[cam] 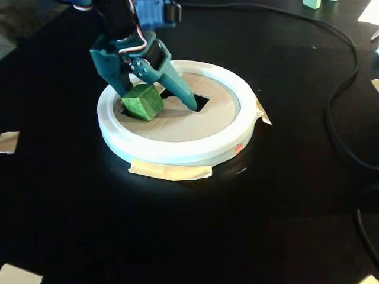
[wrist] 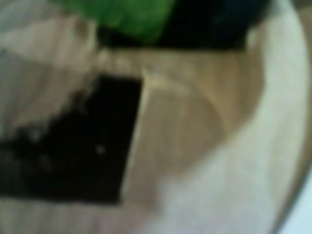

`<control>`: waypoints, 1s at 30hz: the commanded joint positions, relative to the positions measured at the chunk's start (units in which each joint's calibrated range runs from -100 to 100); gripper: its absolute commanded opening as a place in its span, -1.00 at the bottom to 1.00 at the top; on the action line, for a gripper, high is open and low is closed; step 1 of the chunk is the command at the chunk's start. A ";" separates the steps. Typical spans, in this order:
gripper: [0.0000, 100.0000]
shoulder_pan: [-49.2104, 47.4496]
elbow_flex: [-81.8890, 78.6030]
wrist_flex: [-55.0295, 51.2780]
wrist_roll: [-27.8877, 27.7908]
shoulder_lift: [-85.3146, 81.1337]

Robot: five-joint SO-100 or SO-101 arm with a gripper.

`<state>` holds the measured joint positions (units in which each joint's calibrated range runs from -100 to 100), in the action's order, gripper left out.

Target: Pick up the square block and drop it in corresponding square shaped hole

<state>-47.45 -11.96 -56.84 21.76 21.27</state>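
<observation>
The green square block (cam: 143,102) sits tilted on the left part of the tan disc (cam: 177,121), over a dark cutout whose edge (cam: 124,110) shows beside it. A small square-looking dark hole (cam: 203,102) lies to its right. My teal gripper (cam: 160,100) stands over the disc with its jaws spread. The short finger (cam: 116,74) is at the block's left. The long finger's tip (cam: 188,102) is apart from the block, at the small hole's edge. The blurred wrist view shows the block (wrist: 131,14) at the top and a straight-edged dark cutout (wrist: 73,146) below it.
A white ring (cam: 177,151) frames the disc and is taped to the black table with tan tape (cam: 170,172). A black cable (cam: 340,89) curves along the right side. Paper scraps (cam: 8,142) lie at the table's edges.
</observation>
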 commanded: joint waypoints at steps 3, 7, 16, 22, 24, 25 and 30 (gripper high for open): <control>0.84 -2.36 0.85 -3.82 0.24 -7.07; 0.85 -2.49 0.94 -8.34 0.29 -12.80; 0.86 -1.86 1.76 -19.18 0.49 -25.61; 0.85 -1.24 0.85 -18.17 0.49 -25.25; 0.84 -1.11 0.75 -18.07 0.49 -24.45; 0.84 -0.99 0.85 -18.07 0.49 -23.64; 0.83 -0.99 1.76 -14.96 0.49 -17.10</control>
<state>-48.85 -12.15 -75.27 21.90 2.54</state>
